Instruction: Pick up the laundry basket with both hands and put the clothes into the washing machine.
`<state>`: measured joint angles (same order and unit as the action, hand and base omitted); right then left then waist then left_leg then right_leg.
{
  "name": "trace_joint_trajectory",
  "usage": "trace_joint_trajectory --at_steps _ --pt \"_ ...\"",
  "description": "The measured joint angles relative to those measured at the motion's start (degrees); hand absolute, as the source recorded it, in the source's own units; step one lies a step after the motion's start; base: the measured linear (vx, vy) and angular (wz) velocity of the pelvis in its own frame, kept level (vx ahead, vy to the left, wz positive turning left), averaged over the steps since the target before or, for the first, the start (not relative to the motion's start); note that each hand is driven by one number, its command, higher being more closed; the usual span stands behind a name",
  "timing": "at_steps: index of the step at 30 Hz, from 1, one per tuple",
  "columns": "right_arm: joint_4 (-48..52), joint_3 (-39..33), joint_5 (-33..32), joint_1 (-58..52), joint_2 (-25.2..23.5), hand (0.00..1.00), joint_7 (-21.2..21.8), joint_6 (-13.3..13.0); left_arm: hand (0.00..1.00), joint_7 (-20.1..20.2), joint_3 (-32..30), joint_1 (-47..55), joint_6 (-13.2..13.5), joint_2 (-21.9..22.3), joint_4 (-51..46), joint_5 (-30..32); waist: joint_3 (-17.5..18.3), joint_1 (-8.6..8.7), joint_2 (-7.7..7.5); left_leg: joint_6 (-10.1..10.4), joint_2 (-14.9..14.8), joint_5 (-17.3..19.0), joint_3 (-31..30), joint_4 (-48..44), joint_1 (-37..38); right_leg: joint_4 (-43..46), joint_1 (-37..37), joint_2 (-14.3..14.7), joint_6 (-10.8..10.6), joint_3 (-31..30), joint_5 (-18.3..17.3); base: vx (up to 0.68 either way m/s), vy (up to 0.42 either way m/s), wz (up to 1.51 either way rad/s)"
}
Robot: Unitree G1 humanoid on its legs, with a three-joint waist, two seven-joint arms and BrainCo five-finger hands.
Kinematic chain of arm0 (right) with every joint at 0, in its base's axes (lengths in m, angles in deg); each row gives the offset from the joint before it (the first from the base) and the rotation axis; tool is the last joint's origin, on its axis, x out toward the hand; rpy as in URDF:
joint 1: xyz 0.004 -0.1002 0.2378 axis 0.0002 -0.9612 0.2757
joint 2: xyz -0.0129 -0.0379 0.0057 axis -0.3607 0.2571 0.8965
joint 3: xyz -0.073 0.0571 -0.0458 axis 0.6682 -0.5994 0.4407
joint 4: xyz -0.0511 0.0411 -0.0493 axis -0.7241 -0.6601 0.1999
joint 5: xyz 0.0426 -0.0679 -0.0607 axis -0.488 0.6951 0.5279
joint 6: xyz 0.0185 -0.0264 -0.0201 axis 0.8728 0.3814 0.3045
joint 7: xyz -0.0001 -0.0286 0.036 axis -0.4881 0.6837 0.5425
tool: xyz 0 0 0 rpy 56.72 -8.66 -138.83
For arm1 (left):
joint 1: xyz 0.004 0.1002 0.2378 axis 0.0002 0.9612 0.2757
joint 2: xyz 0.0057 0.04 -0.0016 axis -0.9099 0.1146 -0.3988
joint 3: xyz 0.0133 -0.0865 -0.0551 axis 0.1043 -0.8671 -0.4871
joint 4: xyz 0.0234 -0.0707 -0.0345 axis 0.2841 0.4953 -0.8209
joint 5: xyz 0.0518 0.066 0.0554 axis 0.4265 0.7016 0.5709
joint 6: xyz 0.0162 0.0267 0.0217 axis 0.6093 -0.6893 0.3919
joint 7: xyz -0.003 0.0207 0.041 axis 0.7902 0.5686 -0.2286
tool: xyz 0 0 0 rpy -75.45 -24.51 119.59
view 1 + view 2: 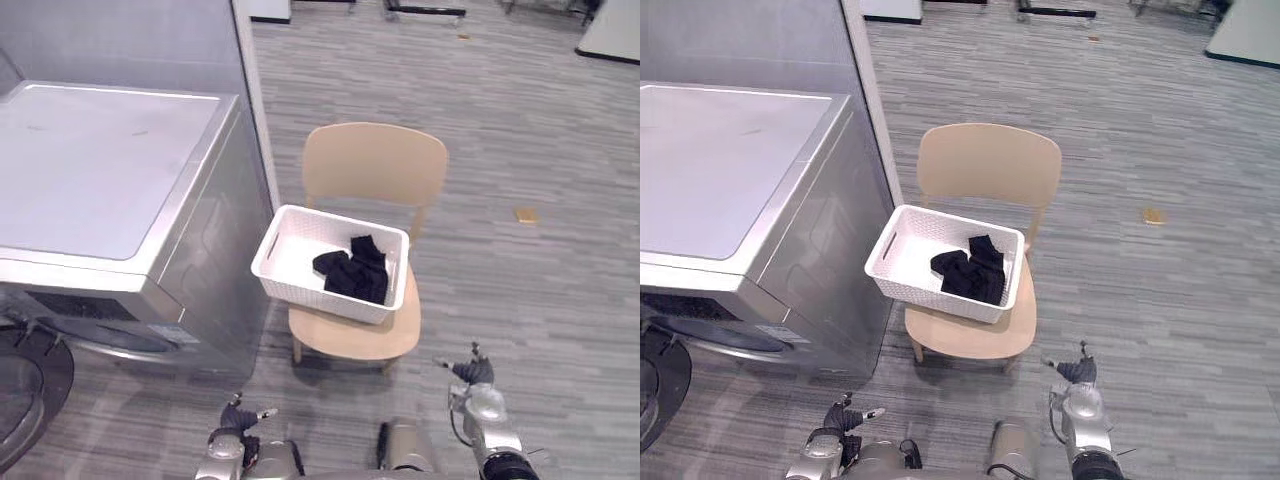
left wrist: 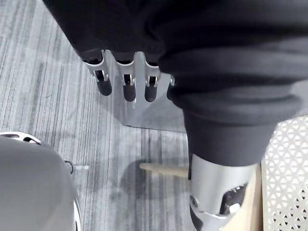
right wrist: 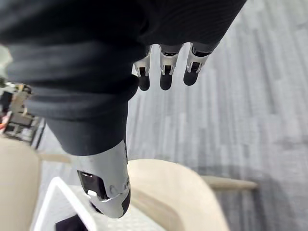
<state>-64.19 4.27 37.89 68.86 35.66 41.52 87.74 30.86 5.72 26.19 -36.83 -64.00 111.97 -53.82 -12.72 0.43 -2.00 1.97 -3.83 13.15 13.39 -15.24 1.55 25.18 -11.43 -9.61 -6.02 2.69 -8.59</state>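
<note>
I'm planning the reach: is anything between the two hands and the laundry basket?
Nothing visible blocks them. The laundry basket sits on the chair seat, with the left hand and right hand open, low in front, apart from it.

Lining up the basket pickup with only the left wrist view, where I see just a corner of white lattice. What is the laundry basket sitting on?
Observer: The laundry basket sits on the seat of a wooden chair, close beside the washing machine.
Operator: Anything in it?
Observer: Dark clothes lie bunched in its half farther from the machine.
Operator: Is the right robot hand on it yet?
Observer: No, the right robot hand hangs low in front of the chair, fingers straight, apart from the basket.
</note>
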Motion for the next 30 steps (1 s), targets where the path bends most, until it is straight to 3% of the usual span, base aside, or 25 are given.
trace_joint_trajectory --at_steps 3,7,11,14,20,22,24,28,30 --pt "6.4 0.5 1.9 0.5 0.6 0.00 0.1 0.0 0.00 -0.1 0.7 1.1 0.2 1.0 -0.6 -0.1 1.0 -0.09 3.01 1.2 -2.0 -0.7 -1.8 0.4 -2.0 -2.4 0.2 1.4 0.7 1.9 0.3 0.20 -0.092 0.31" --pt "15.9 1.7 5.7 0.3 3.8 0.00 0.8 -0.8 0.00 0.1 1.2 1.4 0.2 1.3 -0.6 -0.1 1.3 0.19 3.23 2.9 -3.2 -1.7 -4.5 2.1 -1.7 -5.3 2.8 2.7 1.2 5.5 0.7 0.13 -0.091 0.26" --pt "17.1 5.3 9.9 1.5 9.7 0.00 1.9 -1.9 0.00 0.1 1.3 1.8 0.7 1.1 -1.2 0.0 1.5 -0.52 3.11 3.3 -3.2 -2.1 -6.9 3.5 -1.1 -7.6 5.2 2.3 1.3 8.1 0.7 0.06 -0.019 0.36" --pt "15.6 12.0 12.0 4.6 12.9 0.00 4.2 -2.6 0.00 0.1 1.6 1.9 1.2 0.7 -2.0 0.0 1.5 -1.42 3.09 3.2 -2.6 -4.1 -8.0 4.5 -2.9 -10.3 5.2 2.0 1.3 9.5 2.6 -0.01 0.016 0.24" --pt "-3.1 24.8 15.6 21.7 20.6 0.00 6.0 -3.0 0.00 0.2 2.0 1.8 3.1 0.4 -3.7 -0.2 0.4 -3.41 4.02 3.1 -1.7 -8.1 -11.9 5.3 -10.4 -14.5 2.0 1.5 2.2 14.1 6.6 -0.09 -0.004 0.37" --pt "-7.5 26.0 16.4 26.3 22.3 0.00 6.0 -3.0 0.00 0.1 2.0 1.4 3.9 0.3 -4.9 -0.2 -1.4 -4.49 4.49 2.9 -1.4 -9.2 -12.6 5.3 -12.0 -14.5 0.9 1.4 2.5 14.6 7.2 -0.17 -0.008 0.28" --pt "-12.6 27.8 17.8 32.4 25.8 0.00 5.8 -2.9 0.00 0.0 2.1 0.3 4.4 -0.2 -5.1 -0.8 -4.0 -5.42 6.27 2.9 -1.2 -9.5 -14.9 5.1 -15.3 -14.3 -1.3 1.1 2.9 16.4 7.6 -0.22 0.000 0.38" --pt "-20.4 29.5 19.0 41.6 30.2 0.00 5.5 -1.6 0.00 -1.1 2.0 -0.6 4.4 -2.0 -5.2 -2.4 -9.8 -6.31 7.15 2.4 -0.3 -12.5 -17.0 6.4 -20.4 -12.5 -6.3 0.2 2.9 18.0 8.1 -0.20 -0.003 0.30" --pt "-22.8 29.7 19.2 44.8 31.5 0.00 5.2 -0.8 0.00 -1.2 2.1 -0.5 4.4 -2.1 -5.1 -3.8 -11.0 -7.09 7.52 2.4 0.0 -14.4 -17.5 7.7 -22.8 -12.3 -9.2 -0.4 3.3 18.5 9.1 -0.17 0.008 0.15"
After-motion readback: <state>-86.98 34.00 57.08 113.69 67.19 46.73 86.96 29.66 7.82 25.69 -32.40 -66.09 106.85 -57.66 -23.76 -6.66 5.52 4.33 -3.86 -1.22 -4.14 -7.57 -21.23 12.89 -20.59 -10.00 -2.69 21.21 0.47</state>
